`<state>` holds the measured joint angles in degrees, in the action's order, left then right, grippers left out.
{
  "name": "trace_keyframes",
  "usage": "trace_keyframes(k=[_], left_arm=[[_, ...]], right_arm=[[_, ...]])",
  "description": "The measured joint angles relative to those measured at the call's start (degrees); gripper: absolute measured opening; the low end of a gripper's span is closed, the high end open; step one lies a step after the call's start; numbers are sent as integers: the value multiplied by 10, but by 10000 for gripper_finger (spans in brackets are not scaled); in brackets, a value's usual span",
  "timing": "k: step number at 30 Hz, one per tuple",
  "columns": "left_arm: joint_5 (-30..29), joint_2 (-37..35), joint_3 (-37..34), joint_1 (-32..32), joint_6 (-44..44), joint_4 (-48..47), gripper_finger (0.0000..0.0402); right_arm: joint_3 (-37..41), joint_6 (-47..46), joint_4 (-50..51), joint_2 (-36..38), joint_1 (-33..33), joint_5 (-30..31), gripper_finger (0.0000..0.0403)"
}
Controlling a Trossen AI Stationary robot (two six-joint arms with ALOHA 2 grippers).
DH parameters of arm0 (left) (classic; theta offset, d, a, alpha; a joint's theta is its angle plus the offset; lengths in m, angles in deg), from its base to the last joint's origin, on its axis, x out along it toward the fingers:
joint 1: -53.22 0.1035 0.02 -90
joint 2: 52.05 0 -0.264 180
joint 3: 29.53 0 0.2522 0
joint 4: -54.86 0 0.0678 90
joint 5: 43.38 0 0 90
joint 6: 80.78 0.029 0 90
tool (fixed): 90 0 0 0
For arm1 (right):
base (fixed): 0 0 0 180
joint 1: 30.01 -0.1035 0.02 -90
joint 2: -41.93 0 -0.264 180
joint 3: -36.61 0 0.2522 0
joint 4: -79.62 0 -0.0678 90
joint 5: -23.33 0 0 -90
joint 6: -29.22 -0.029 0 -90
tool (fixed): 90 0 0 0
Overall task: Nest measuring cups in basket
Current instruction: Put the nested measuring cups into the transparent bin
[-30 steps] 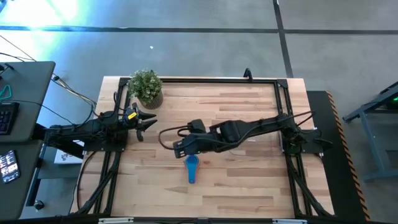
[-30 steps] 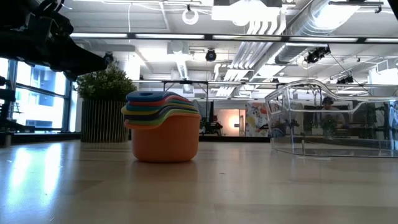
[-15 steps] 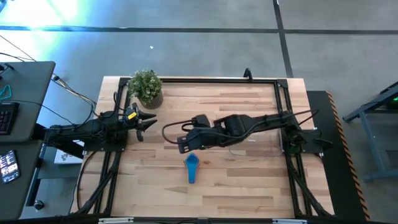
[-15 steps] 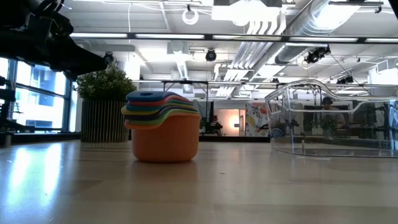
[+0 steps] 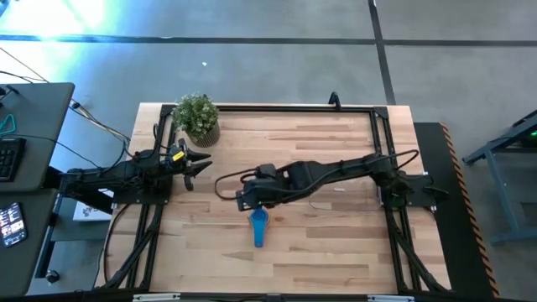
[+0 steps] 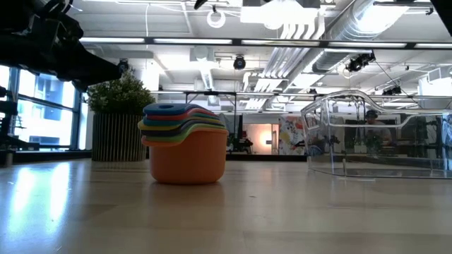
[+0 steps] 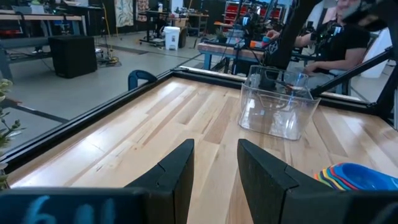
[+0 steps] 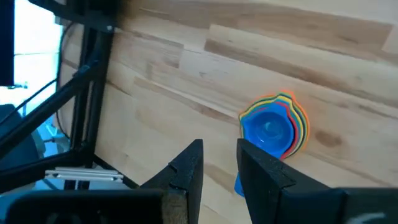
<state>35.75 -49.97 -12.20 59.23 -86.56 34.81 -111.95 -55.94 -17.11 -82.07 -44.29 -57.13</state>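
Blue-topped measuring cups (image 5: 258,226) already stacked — outside basket (image 7: 277,106) | right gripper (image 5: 249,201) hovers at their 12 o'clock, fingers slightly parted, empty | next: descend, grip stack | left gripper (image 5: 201,164) idle — open.

The pale, plank-grained wooden bench (image 6: 226,212) is showing a smooth, lightly glossy finish, reflecting the ceiling lights. The stacked, coloured plastic measuring cups (image 6: 185,144) are looking smooth and matt. The clear, rounded plastic basket (image 6: 378,137) is glinting, glossy and transparent. The dark matt fingers (image 8: 186,171) of the right tool are looking like moulded plastic.
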Motion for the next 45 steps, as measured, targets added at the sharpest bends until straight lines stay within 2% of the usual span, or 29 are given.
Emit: trace_keyframes(k=[7,11,18,25,30,45], left_arm=[[0,0,0,0,0,0,113],[0,0,0,0,0,0,113],[0,0,0,0,0,0,113],[0,0,0,0,0,0,113],[0,0,0,0,0,0,113],[0,0,0,0,0,0,113]], right_arm=[[0,-93,5,-29,-18,-24,93],[0,-112,13,-41,-29,-16,114],[28,-124,11,-44,-42,-11,185],[85,-137,-41,-44,-54,-19,265],[117,-140,-73,-44,-58,-20,304],[199,-181,-182,-44,-57,-54,315]])
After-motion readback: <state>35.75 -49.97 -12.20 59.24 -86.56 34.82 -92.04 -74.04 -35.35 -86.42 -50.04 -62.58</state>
